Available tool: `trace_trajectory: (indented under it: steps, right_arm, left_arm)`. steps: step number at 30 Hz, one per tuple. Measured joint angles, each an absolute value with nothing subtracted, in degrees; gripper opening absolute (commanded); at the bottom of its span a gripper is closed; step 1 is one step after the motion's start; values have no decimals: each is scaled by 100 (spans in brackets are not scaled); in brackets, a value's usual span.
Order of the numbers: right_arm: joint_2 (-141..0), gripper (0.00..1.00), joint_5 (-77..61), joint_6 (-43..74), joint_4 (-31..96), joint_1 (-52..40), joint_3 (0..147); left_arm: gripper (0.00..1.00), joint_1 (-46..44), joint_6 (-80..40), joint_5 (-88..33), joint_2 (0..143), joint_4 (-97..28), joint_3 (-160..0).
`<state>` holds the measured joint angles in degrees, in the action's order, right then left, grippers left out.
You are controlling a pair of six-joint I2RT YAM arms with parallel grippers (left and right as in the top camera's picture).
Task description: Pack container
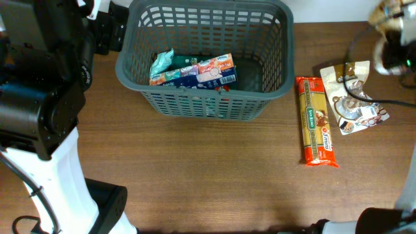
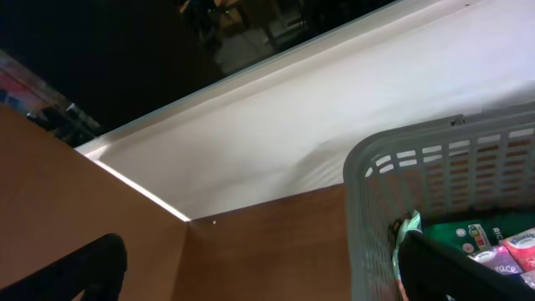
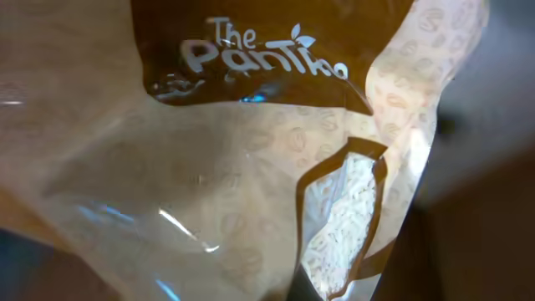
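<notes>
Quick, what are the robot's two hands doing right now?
Left gripper: open, empty.
Right gripper: shut, holding the bag up above the table.

Container (image 1: 207, 104): large dark grey plastic basket, rectangular, rounded corners, lattice-slotted sides under a solid rim. Stands upright, mouth open to the top, on the brown wooden table (image 1: 195, 169) at its far edge, somewhat left of centre. Partly filled: a few colourful packets (image 1: 195, 71) lie on its floor along the near wall. Right end of the floor is bare.
</notes>
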<state>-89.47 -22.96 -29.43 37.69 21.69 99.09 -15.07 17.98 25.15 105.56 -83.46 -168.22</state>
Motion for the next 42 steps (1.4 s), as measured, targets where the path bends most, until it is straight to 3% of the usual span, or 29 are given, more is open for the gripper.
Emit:
trace_trajectory:
  steps: [14,22,33,42]
  right_arm:
    - [-8943,4,-4762,-2740,3677,-16,10328]
    - [-9236,4,-4945,-2770,3680,-408,10328]
    - [-10394,4,-4945,-2768,3638,-799,10328]
    - [-11310,4,-4921,-2766,3710,-1422,10328]
  left_arm:
    - [99,-1507,1796,2521,10556,-8613,-16822]
    - [99,-1507,1796,2578,10130,-8621,-16785]
    - [99,-1500,1575,2657,7824,-9290,-17010]
    - [99,-1500,1061,2993,7942,-9649,-16608]
